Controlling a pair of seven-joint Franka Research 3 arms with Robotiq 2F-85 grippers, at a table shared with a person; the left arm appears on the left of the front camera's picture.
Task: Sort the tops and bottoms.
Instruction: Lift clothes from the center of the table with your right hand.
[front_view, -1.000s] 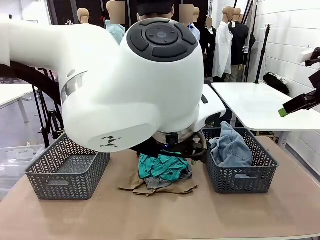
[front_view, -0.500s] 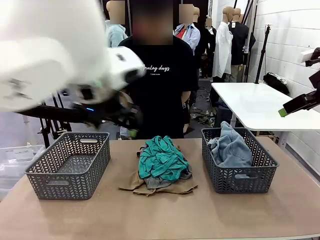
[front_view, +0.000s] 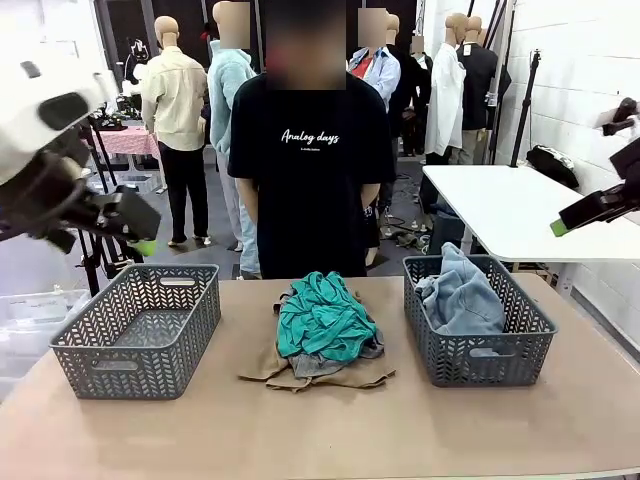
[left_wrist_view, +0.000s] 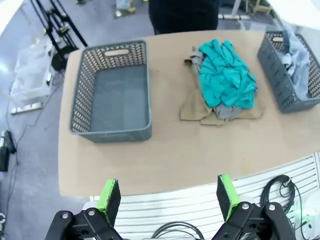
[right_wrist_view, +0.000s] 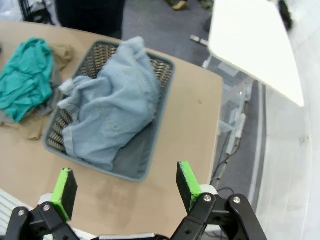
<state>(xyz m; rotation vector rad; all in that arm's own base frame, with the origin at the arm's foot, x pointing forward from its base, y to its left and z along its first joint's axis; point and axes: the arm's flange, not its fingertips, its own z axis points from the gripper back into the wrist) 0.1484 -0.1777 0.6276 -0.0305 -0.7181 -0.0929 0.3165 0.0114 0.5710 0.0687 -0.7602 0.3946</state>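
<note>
In the front view, a pile of tops lies at the middle of the brown bench: a teal green cloth top on top, over a grey cloth top and a khaki tan cloth top. Faded light blue denim bottoms are heaped in the grey plastic basket on the right, and a second grey plastic basket stands left of the pile. A person in a black T-shirt stands at the far side. The left gripper hangs high above the left basket, and the right gripper is raised at the right edge. In the left wrist view, the left gripper looks down on the bench from above its near edge, its green-padded fingers spread wide and holding nothing. In the right wrist view, the right gripper hovers short of the denim bottoms, its fingers also spread wide apart.
</note>
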